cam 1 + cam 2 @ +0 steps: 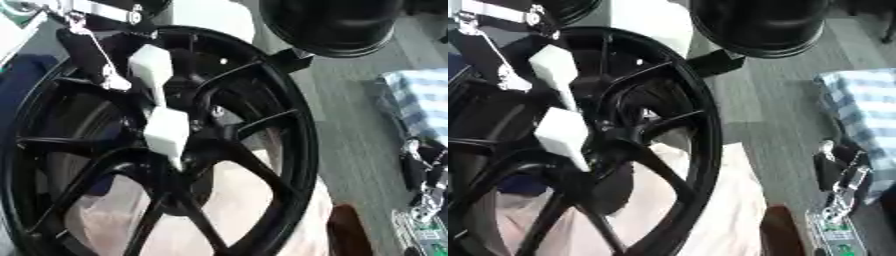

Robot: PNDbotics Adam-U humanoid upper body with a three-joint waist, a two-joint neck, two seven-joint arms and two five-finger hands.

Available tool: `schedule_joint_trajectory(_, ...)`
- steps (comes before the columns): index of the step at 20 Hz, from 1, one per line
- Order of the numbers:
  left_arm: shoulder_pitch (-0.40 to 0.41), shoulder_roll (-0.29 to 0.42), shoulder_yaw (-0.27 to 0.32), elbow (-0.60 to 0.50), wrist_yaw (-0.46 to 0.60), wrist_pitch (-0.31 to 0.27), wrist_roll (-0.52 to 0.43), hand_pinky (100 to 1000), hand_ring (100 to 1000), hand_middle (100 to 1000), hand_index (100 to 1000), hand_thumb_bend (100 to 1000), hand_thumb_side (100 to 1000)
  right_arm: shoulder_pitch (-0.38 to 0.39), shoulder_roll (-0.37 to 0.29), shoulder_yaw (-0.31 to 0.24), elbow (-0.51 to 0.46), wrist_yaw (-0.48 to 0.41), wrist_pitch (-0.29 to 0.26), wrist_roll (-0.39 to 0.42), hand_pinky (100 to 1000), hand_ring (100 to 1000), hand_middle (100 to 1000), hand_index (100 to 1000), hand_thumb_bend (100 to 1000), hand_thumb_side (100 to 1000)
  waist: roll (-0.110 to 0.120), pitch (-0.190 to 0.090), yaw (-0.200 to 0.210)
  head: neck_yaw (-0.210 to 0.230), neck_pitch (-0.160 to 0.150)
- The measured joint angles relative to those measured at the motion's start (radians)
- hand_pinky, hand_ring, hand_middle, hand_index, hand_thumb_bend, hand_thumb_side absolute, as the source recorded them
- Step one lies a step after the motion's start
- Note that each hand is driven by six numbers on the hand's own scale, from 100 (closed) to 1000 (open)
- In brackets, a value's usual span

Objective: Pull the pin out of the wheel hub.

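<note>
1. Wheel hub is seen at the centre of the black wheel.
2. Left robot hand is reached in; its grip cannot be told.
3. Pin should be drawn straight along its axis.

Left robot hand comes in from upper left, fingers lying across the wheel spokes, tips short of the hub. Wheel rim wraps all around it. Second wheel sits behind and to its right. Floor right of the rim. Checked cloth far right, right robot hand just below it at lower right edge.
</note>
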Motion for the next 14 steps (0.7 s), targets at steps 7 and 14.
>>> schedule_joint_trajectory(7, -0.022, 0.008, 0.068, -0.041, 0.045, 0.089, -0.001, 521, 453, 256, 375, 100, 264, 0.001, 0.0, 0.0, 0.0, 0.0, -0.001, 0.001, 691, 687, 572, 722, 144, 415, 0.004, 0.0, 0.007, -0.008, 0.001)
schedule_joint_trajectory(14, -0.034, 0.024, 0.128, -0.077, 0.068, 0.174, 0.0, 521, 450, 250, 369, 100, 265, 0.001, 0.0, -0.001, 0.0, -0.003, -0.003, -0.001, 692, 687, 572, 722, 144, 415, 0.006, -0.003, 0.009, -0.015, 0.001)
